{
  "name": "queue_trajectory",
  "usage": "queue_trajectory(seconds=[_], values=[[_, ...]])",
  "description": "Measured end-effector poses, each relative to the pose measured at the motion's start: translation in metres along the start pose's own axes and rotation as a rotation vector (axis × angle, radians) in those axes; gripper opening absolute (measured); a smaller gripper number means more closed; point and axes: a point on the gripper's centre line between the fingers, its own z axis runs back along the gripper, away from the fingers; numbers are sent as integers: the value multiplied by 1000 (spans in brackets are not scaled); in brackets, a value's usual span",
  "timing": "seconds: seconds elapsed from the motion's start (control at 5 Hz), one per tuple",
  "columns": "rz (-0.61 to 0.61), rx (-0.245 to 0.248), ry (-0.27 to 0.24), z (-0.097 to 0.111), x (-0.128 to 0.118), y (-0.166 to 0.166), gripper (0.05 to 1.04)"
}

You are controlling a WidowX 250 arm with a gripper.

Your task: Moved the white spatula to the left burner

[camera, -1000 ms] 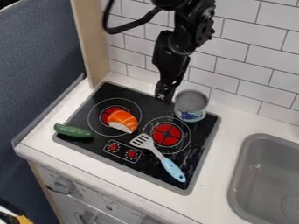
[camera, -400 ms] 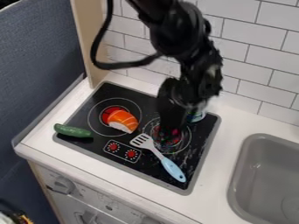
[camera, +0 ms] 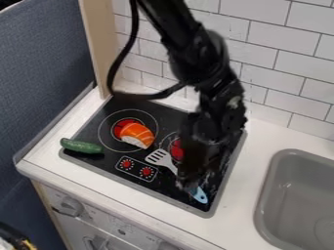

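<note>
As the gripper (camera: 188, 183) hangs over the spatula's (camera: 159, 157) five-o'clock end, grasping seems due; whether it is wide or narrow cannot be told.

Qty: 1 spatula (camera: 163, 160), 1 cucumber (camera: 81, 146), 1 pc salmon nigiri (camera: 137, 135), 1 cooktop (camera: 104, 164) w/ 2 burners (camera: 119, 128) & 2 red dials (camera: 126, 164), 1 sink (camera: 293, 163), min. 2 gray front knobs (camera: 71, 207).

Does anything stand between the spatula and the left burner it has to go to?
Yes, at the destination: the toy sushi sits partly on the left burner, on the side facing the spatula. Nothing else visible stands between them.
</note>
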Motion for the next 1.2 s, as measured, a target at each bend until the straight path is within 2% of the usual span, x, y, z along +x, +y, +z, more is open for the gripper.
queue_trajectory(seconds=[0.4, 0.6, 1.0, 1.2], values=[[-33, 51, 5, -20, 0, 3, 998], [-36, 64, -5, -27, 1, 3, 939], [-27, 42, -9, -30, 1, 2, 369], [-36, 49, -8, -27, 0, 10, 327]])
